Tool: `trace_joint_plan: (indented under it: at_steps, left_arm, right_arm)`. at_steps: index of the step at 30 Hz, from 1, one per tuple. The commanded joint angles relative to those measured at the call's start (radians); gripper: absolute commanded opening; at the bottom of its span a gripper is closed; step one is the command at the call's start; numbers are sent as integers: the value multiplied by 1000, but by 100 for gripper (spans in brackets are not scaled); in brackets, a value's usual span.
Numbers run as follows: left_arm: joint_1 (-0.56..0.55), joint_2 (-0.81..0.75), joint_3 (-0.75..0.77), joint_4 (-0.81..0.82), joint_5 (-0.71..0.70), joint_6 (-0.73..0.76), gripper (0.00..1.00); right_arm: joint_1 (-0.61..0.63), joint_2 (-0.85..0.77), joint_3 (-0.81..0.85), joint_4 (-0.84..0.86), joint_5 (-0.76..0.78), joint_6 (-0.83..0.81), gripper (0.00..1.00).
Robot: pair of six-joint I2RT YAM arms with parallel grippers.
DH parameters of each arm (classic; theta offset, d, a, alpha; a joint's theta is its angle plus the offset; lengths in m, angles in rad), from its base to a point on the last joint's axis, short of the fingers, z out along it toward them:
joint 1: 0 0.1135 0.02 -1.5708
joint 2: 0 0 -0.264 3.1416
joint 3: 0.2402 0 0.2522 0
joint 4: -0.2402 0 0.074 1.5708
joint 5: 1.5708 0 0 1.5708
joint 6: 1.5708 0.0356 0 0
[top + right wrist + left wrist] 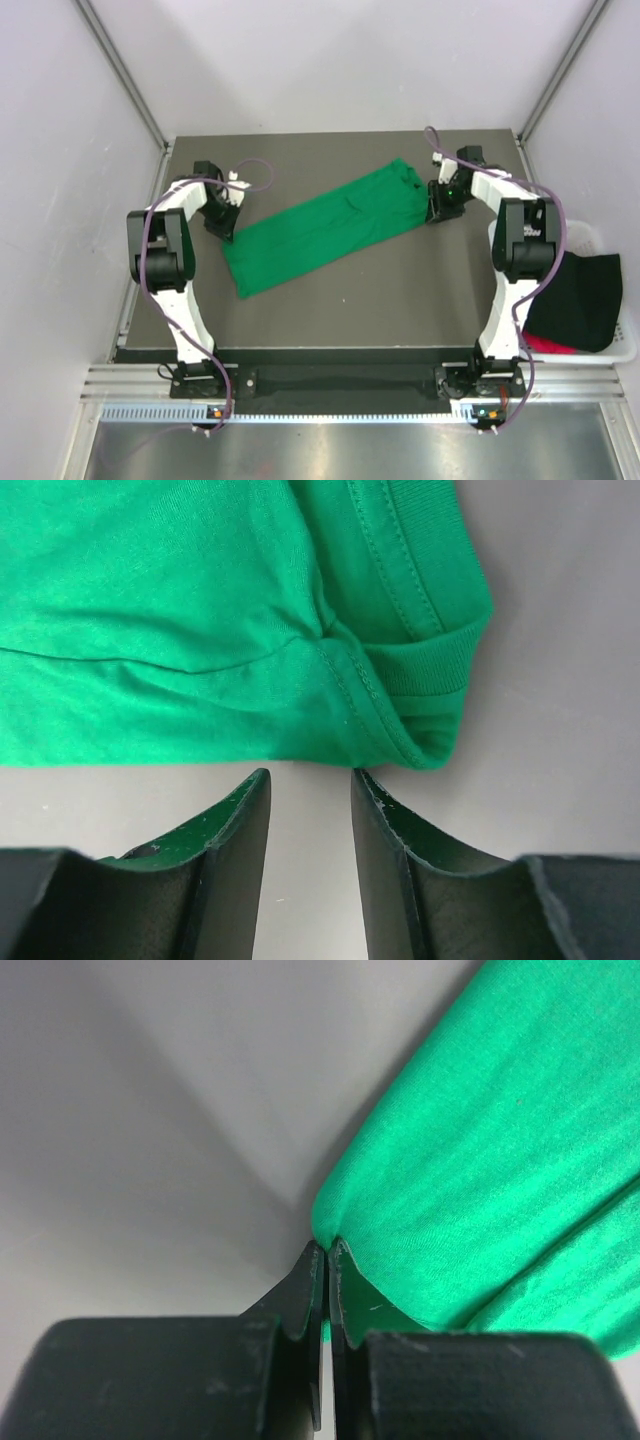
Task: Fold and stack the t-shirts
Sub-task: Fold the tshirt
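A bright green t-shirt (325,225) lies as a long diagonal strip on the dark table, from near left to far right. My left gripper (222,230) sits at the far corner of its left end. In the left wrist view the jaws (326,1247) are shut with the edge of the green cloth (480,1160) pinched at their tips. My right gripper (437,205) is at the far-right end by the collar. In the right wrist view it (310,776) is open and empty, with the green cloth (200,630) just beyond its tips. A black t-shirt (580,295) and a red t-shirt (548,346) lie bunched up at the right.
A white basket (590,233) off the table's right edge holds the black and red shirts. Grey walls and metal frame posts enclose the table at the back and sides. Cables run along both arms.
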Motion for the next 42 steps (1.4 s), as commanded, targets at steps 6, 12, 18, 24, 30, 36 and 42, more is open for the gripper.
trace_joint_plan:
  at_steps: [6,12,18,24,30,36,42]
  left_arm:
    - [7,-56,-67,-78,-9,21,0]
    - [4,-72,-71,-107,-7,24,0]
    - [4,-98,-86,-135,0,24,0]
    - [4,-125,-82,-176,2,18,0]
    - [-2,-157,-67,-274,77,1,0]
    - [-55,-206,-85,-342,88,-8,0]
    - [-116,-215,-129,-353,80,-34,0]
  right_arm:
    - [-58,22,58,11,-60,30,39]
    - [-58,84,123,11,-60,47,36]
    - [-60,165,212,-10,-99,67,30]
    - [-60,242,300,-22,-86,67,1]
    - [-53,340,491,-42,-80,87,0]
    - [-23,460,703,-64,-89,111,1]
    - [43,558,858,-68,-17,78,3]
